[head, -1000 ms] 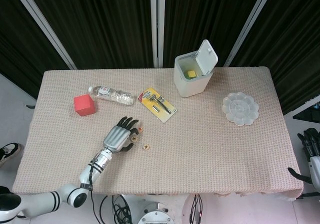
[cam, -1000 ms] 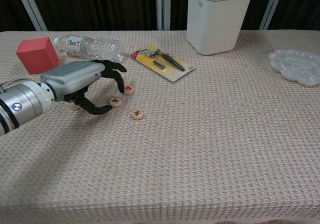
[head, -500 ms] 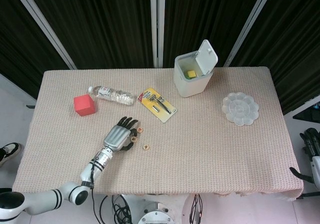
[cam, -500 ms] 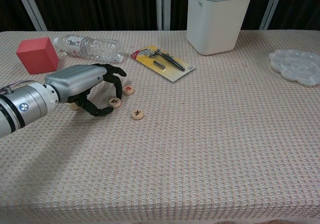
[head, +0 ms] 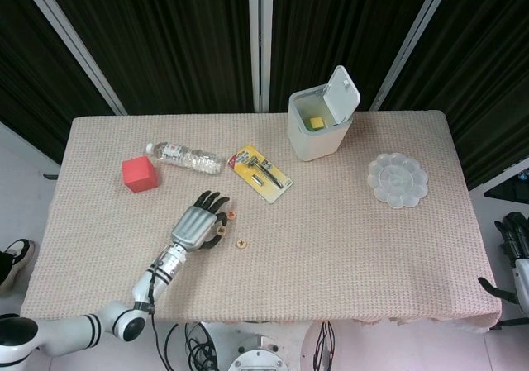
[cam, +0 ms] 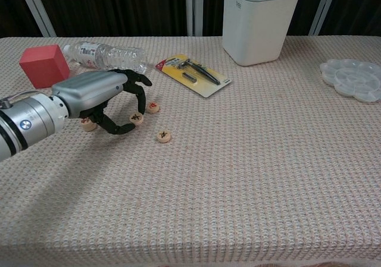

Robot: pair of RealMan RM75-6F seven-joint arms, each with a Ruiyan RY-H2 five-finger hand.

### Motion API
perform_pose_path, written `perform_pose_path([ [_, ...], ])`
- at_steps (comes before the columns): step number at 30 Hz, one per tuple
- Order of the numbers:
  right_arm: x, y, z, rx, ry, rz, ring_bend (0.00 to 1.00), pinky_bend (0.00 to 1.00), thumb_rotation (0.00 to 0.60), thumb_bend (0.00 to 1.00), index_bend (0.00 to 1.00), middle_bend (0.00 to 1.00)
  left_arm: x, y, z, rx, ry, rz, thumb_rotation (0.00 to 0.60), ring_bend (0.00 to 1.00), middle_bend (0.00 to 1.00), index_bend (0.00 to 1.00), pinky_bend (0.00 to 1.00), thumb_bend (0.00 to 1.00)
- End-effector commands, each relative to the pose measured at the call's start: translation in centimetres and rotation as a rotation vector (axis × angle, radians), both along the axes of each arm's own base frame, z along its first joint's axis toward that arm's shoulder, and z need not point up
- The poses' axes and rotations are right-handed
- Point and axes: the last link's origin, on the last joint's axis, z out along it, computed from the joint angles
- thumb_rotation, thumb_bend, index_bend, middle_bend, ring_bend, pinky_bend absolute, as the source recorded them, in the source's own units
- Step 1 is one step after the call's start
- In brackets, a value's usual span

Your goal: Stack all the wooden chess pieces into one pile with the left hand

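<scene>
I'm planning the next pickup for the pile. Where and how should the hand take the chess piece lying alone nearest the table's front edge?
The lone chess piece is a flat disc lying face up, apart from the others. Probably best to pinch its rim on opposite sides, coming in nearly level from the side. The left hand is beside it to the left, so approach from that side.

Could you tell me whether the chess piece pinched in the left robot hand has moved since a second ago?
Yes. The pinched chess piece has lifted slightly, now showing higher against the still piece on the table, held by the left robot hand.

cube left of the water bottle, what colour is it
Red; the cube shows best in the chest view.
</scene>
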Motion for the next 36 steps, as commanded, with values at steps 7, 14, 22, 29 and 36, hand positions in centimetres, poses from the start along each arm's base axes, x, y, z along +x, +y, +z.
perform_pose_path([
  [7,-0.1,0.0,-0.3,0.010,-0.002,-0.004,0.00,0.00,0.600,0.07,0.00,0.00,-1.5,-1.0,3.6,0.026,0.097,0.065,0.600,0.00,0.10,0.50,0.00,0.33],
  [14,0.0,0.1,-0.4,0.013,0.001,0.001,0.00,0.00,0.600,0.07,0.00,0.00,-2.9,-1.9,5.7,0.055,0.099,0.116,0.600,0.00,0.10,0.51,0.00,0.33],
  [22,0.2,0.2,-0.3,0.010,-0.002,0.014,0.00,0.00,0.600,0.07,0.00,0.00,-4.1,-2.1,5.5,0.045,0.064,0.157,0.600,0.00,0.10,0.51,0.00,0.33],
  [29,0.3,0.1,0.0,0.004,0.003,0.007,0.00,0.00,0.600,0.07,0.00,0.00,-4.3,-1.8,5.1,0.041,0.032,0.167,0.600,0.00,0.10,0.50,0.00,0.33],
  [36,0.3,0.1,-0.1,0.006,0.005,0.004,0.00,0.00,0.600,0.07,0.00,0.00,-4.9,-1.7,5.0,0.027,0.021,0.177,0.600,0.00,0.10,0.50,0.00,0.33],
])
